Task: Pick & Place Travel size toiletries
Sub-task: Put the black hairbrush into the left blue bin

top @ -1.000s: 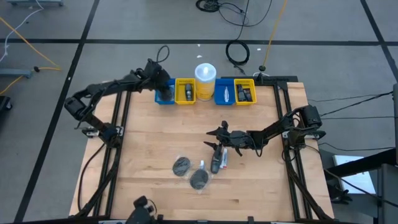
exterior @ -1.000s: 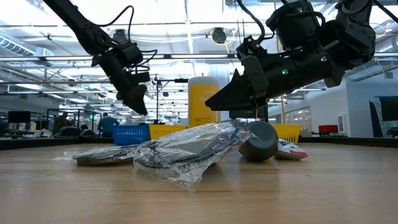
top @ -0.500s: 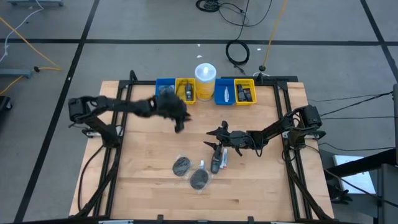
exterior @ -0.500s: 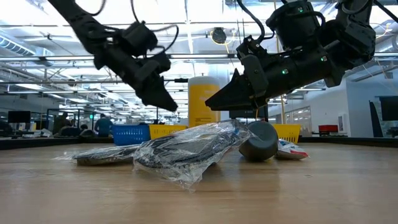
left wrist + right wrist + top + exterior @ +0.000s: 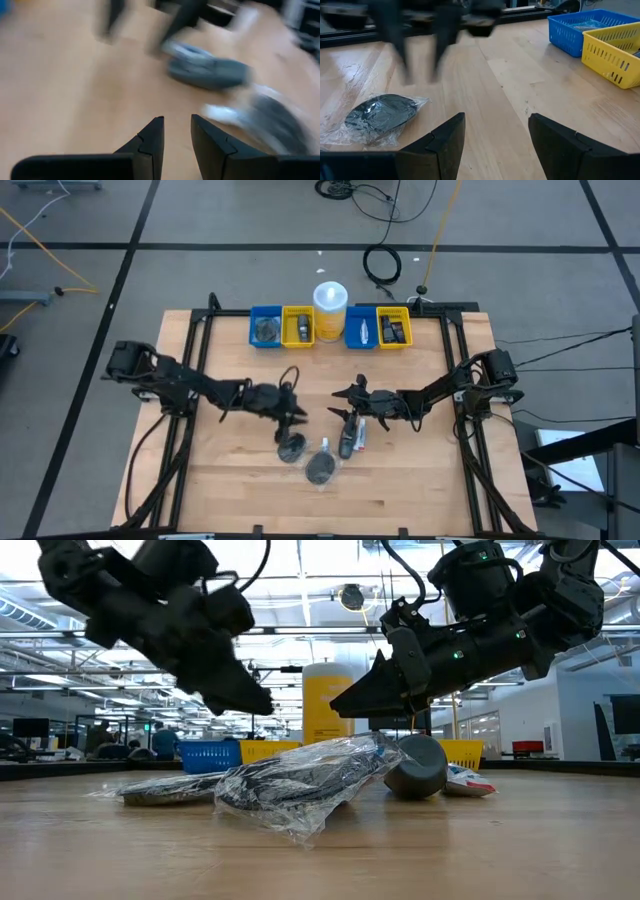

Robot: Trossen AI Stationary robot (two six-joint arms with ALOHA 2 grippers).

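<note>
now my left gripper (image 5: 296, 420) hovers above wrapped disc (image 5: 292, 446) on worktop (image 5: 230, 470), fingers slightly parted, empty. right gripper (image 5: 343, 402) half open, waiting. wrap probably slippery, light; i would pinch disc rim.

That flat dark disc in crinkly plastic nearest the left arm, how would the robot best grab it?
Probably from straight above. The wrapped disc lies flat on the table, so its face gives little to pinch. The left gripper, fingers slightly apart, hangs just over it and could close across the disc's edges or pinch the loose wrap bunched around the rim.
</note>
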